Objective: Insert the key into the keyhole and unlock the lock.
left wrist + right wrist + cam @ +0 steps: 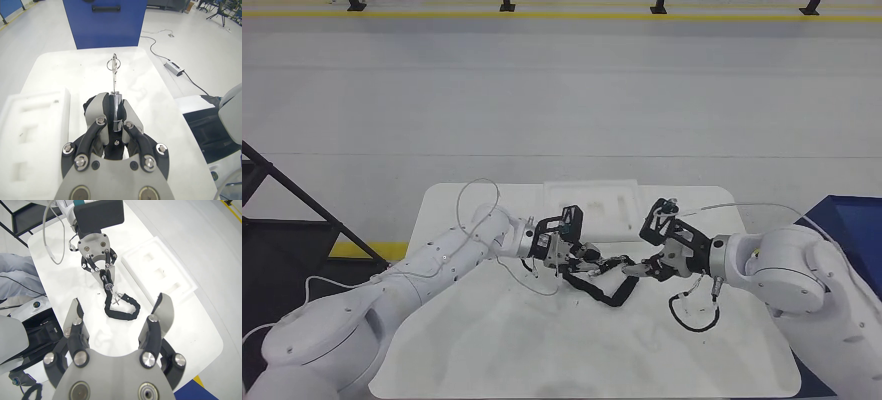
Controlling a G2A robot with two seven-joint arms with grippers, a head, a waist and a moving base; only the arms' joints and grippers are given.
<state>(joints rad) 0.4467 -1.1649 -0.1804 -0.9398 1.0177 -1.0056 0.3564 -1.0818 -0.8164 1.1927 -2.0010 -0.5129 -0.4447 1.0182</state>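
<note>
My left gripper (113, 99) is shut on the chrome lock cylinder (116, 111) of a black cable lock (122, 313). The silver key (114, 70), with its ring, sticks out of the cylinder's keyhole, pointing away from the gripper. The cable curls on the white table (542, 350), and its metal pin end (119, 294) lies free beside the key. My right gripper (120, 304) hangs open a short way off, facing the key, with nothing between its fingers. From above, the left gripper (577, 255) and the right gripper (647, 266) face each other over the cable (607, 292).
A white foam tray (592, 205) with cut-out pockets lies at the table's far edge behind both grippers. A small black cable loop (694, 315) hangs under the right arm. A blue cabinet (104, 22) stands past the table's right end.
</note>
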